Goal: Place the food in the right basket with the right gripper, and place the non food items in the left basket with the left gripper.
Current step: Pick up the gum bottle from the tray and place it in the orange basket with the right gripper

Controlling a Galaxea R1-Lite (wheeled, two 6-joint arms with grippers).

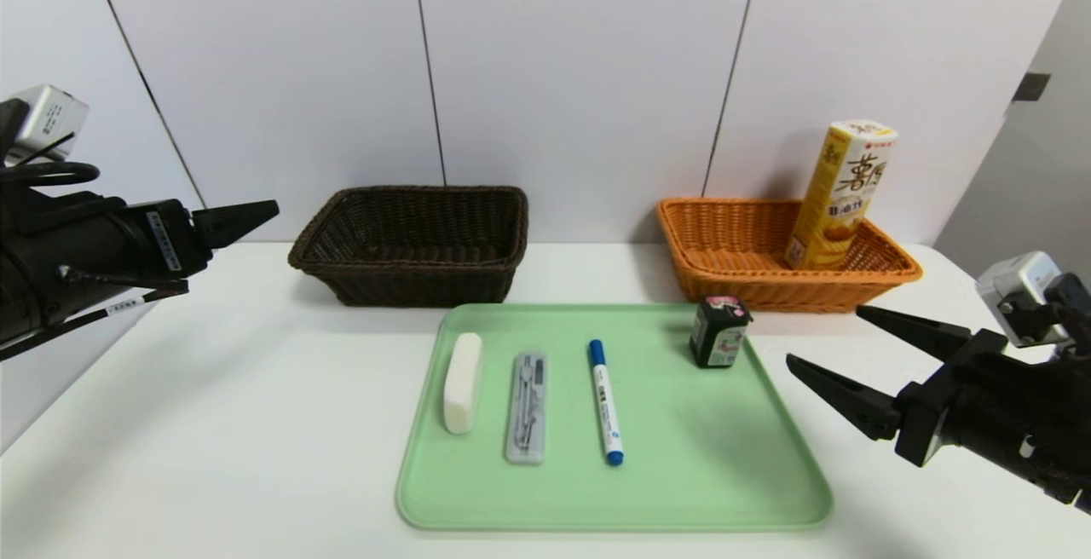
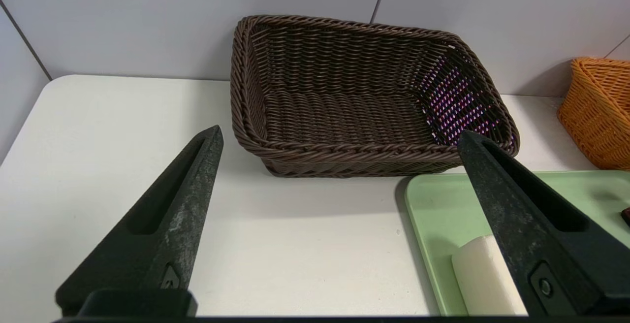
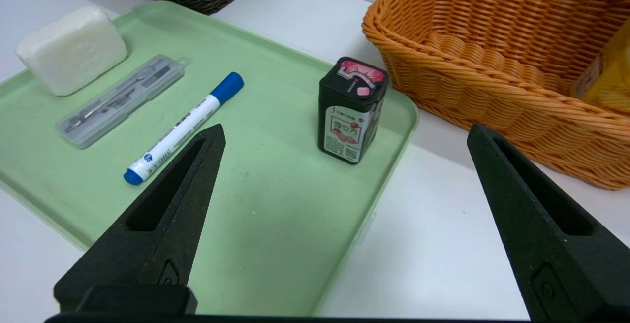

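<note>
- The right gripper (image 1: 822, 335) hangs over the bench (image 1: 213, 423), just off the right edge of the green tray (image 1: 699, 457). Its two pointed fingers (image 3: 167, 214) are spread wide apart and hold nothing.
- Between those fingers, farther off, the small black packet with a pink top (image 3: 351, 109) stands upright on the tray's far right corner, close to the orange basket (image 1: 733, 244). The writing on it is too small to read.
- The tall yellow carton (image 1: 842, 194) stands inside the orange basket and leans toward its right side. The basket wall hides the bottom of the carton. In the right wrist view only a yellow sliver of it shows at the picture's edge.
- The left gripper (image 1: 247, 216) is up in the air on the far left, well apart from the tray. In the head view it looks like one dark point. In the left wrist view its fingers (image 2: 162, 234) stand wide apart, with nothing between them.
- The dark brown basket (image 2: 364, 96) sits at the back of the bench beside the wall. Nothing shows inside it.
- The white block (image 1: 462, 382) lies on the left part of the tray. In the left wrist view one finger covers part of it.
- The clear grey case (image 1: 527, 407) lies just beside the block. The metal tools inside are hard to make out.
- The white marker with a blue cap (image 1: 605, 401) lies in the middle of the tray, next to the case, not touching it.
</note>
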